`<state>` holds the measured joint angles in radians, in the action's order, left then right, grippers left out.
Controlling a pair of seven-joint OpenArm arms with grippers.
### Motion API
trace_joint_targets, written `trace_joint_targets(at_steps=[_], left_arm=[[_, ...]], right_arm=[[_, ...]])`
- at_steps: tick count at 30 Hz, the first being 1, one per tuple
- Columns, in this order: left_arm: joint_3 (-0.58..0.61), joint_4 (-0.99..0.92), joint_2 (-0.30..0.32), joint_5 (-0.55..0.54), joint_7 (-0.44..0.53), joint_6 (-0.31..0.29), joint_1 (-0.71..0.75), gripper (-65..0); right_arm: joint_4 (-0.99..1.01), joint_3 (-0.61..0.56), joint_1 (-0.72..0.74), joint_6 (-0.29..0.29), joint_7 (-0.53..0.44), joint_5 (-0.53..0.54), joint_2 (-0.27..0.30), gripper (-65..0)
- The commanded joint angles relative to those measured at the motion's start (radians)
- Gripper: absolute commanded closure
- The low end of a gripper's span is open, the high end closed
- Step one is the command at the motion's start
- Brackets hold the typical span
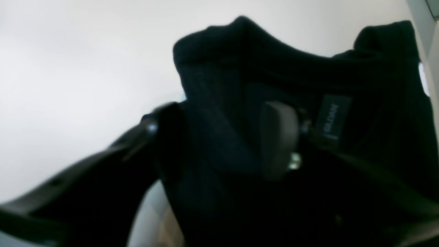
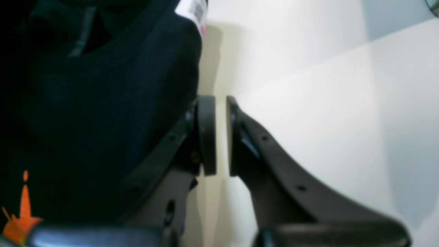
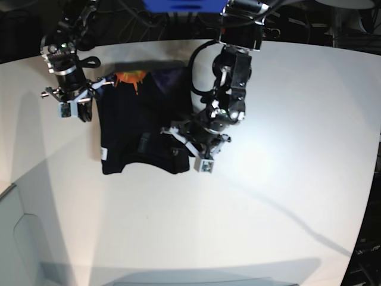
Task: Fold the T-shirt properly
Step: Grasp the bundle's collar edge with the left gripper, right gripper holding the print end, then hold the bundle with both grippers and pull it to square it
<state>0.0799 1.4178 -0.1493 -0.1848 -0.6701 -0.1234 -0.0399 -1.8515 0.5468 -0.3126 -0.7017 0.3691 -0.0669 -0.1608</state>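
Observation:
The black T-shirt [image 3: 137, 125] lies folded into a rough rectangle on the white table, left of centre in the base view. An orange graphic [image 3: 128, 77] shows at its far edge. My left gripper [image 3: 174, 134] reaches into the shirt's right side. In the left wrist view its jaws [image 1: 219, 116] stand open around a fold of collar fabric [image 1: 223, 85], beside a dark neck label [image 1: 331, 118]. My right gripper [image 3: 72, 112] sits at the shirt's far left corner. Its jaws [image 2: 221, 103] are shut with only a thin slit and nothing in it; the shirt [image 2: 85, 120] lies against one finger's outer side.
The white table [image 3: 268, 196] spreads wide to the right and front of the shirt. A white tag [image 2: 195, 10] sticks out at the shirt's edge. Dark cables and gear run along the table's far edge [image 3: 178, 36]. A pale panel [image 3: 18, 238] sits at the near left.

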Motion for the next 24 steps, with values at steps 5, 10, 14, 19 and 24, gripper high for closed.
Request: trace_joint_targets(at_steps=[5,10,14,19,24], left_arm=[[0.005,0.018,-0.008,-0.126,0.040,0.000,-0.018,-12.7],[0.001,0.094,-0.008,-0.216,0.029,0.003,-0.001,-0.1],[-0.001,0.231,-0.008,-0.221,0.028,0.081,0.074,0.0],[-0.002,0.309,0.001,-0.223,0.036,0.140,0.162,0.0],[-0.004,0.282,0.037,-0.223,0.042,0.141,0.182,0.0]], right_arm=[[-0.018,0.000,0.003,0.004,-0.028,0.020,0.004,-4.4],[-0.018,0.000,0.003,0.004,-0.028,0.020,0.004,-4.4],[-0.018,0.000,0.003,0.004,-0.028,0.020,0.004,-4.4],[-0.018,0.000,0.007,0.004,-0.028,0.025,0.004,-4.4],[-0.017,-0.001,0.010,0.004,-0.028,0.026,0.004,-4.4]])
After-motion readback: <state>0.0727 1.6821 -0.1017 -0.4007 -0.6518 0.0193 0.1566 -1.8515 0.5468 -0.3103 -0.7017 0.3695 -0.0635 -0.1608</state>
